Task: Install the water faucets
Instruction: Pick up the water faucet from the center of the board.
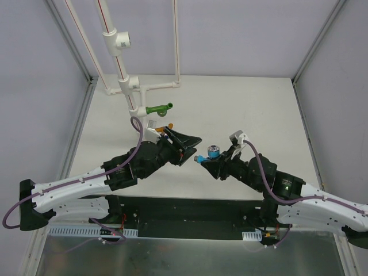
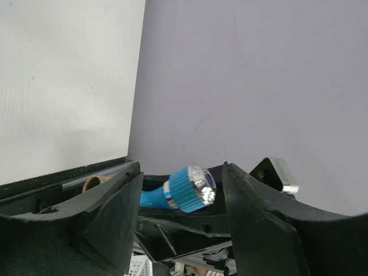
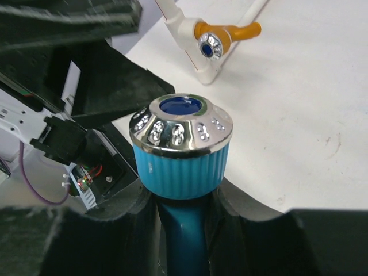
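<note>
The right tool (image 1: 208, 161) is clamped on the light blue faucet (image 3: 181, 146), whose chrome cap stands clear above the fingers. The left tool (image 1: 192, 150) faces it, jaws apart and empty. Beyond the left tool, the green faucet (image 1: 160, 108) and the orange faucet (image 3: 221, 35) sit on the white pipe (image 1: 122, 69).

left arm (image 1: 63, 192): white links dotted with dark screws, black joints, black base | right arm (image 1: 328, 204): same white-and-black build | purple cable (image 1: 137, 133): looped along each arm | red wires (image 1: 123, 219): thin, near the bases | left gripper (image 1: 192, 150), right gripper (image 1: 207, 159): matte black, wedge-shaped fingers | camera block (image 1: 238, 137): pale grey, right wrist
</note>
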Robot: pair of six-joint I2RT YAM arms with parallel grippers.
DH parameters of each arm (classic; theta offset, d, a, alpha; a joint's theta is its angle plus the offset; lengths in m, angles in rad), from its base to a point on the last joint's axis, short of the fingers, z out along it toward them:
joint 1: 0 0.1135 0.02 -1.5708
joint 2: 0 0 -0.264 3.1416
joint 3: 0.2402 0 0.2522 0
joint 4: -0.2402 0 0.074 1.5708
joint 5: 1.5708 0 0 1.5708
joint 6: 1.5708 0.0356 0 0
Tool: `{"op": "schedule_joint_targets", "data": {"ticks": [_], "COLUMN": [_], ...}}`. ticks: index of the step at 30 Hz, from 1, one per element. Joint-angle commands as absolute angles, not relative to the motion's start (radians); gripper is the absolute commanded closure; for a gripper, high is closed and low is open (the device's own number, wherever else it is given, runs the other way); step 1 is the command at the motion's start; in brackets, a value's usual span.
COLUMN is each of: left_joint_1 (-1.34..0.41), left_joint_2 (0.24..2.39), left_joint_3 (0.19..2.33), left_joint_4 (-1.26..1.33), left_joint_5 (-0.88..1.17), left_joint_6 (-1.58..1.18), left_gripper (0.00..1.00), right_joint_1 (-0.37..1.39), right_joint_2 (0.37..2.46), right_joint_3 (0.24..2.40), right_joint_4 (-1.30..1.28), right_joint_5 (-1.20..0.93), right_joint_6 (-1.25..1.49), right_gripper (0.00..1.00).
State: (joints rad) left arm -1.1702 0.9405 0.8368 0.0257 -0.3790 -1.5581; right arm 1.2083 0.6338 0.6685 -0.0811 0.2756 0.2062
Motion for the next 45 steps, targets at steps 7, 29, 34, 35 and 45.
{"op": "schedule_joint_targets", "data": {"ticks": [7,29,34,35,45], "left_joint_1": [-1.169,-1.169,-1.169,-1.170,-1.169], "left_joint_2": [0.927,0.954,0.957,0.956,0.947], "left_joint_3": [0.862,0.867,0.864,0.864,0.864], "left_joint_4": [0.081,0.090,0.100,0.101,0.106], "left_joint_5": [-0.408,-0.377,-0.370,-0.370,-0.380], "left_joint_6": [-1.562,-1.583,-1.588,-1.588,-1.578], "left_gripper": [0.41,0.41,0.41,0.41,0.41], "right_joint_1": [1.216,1.216,1.216,1.216,1.232], "right_joint_2": [0.578,0.690,0.703,0.701,0.681], "right_joint_3": [0.712,0.813,0.805,0.801,0.741], "right_joint_4": [-0.068,0.083,0.080,0.080,0.006], "right_joint_5": [0.299,0.253,0.267,0.270,0.308], "right_joint_6": [0.180,0.152,0.144,0.144,0.150], "right_gripper": [1.00,1.00,1.00,1.00,1.00]}}
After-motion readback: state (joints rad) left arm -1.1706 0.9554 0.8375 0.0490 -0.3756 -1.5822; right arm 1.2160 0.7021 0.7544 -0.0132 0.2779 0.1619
